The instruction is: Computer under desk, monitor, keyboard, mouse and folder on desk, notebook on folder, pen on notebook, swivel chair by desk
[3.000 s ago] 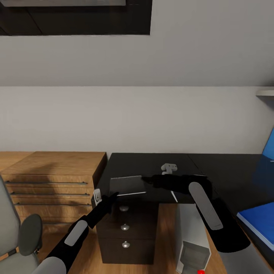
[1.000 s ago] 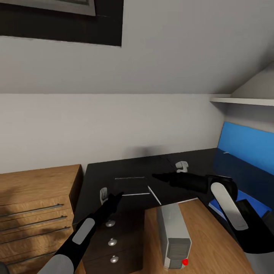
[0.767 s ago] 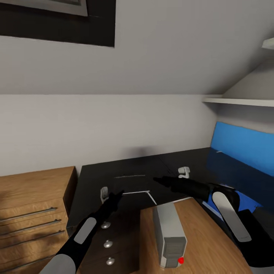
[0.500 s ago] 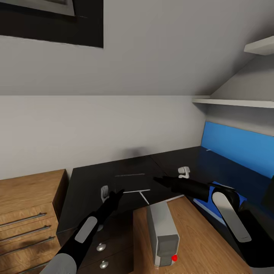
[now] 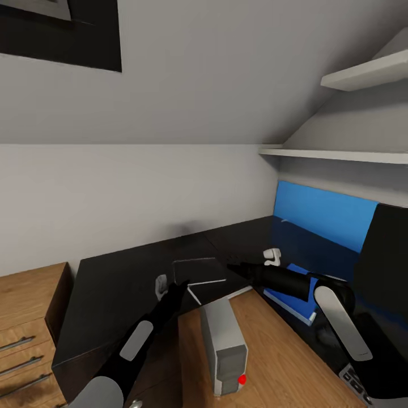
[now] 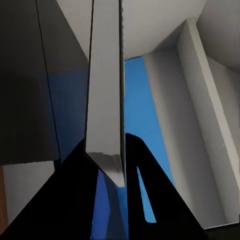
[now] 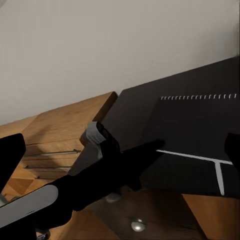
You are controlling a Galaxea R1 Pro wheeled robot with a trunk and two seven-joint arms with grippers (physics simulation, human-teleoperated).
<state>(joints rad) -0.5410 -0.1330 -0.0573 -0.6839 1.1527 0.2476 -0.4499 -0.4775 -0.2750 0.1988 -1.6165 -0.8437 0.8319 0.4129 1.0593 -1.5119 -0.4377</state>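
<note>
Sloped grey ceiling (image 5: 198, 68), white shelves (image 5: 334, 153), wood dresser (image 5: 25, 300).

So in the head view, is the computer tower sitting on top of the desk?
No, the computer stands on the wood floor beside the edge of the black desk, lower than its top.

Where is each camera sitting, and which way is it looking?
Head view: on the robot's head, looking down over the desk toward the wall; both arms show, left gripper and right gripper.
Left wrist view: on the left arm, facing the blue back panel; its fingers flank a pale grey slab, seemingly the notebook.
Right wrist view: on the right arm, facing the dresser; the left gripper reaches in.
Shared: head and right wrist views both show the left gripper and the pen.
</note>
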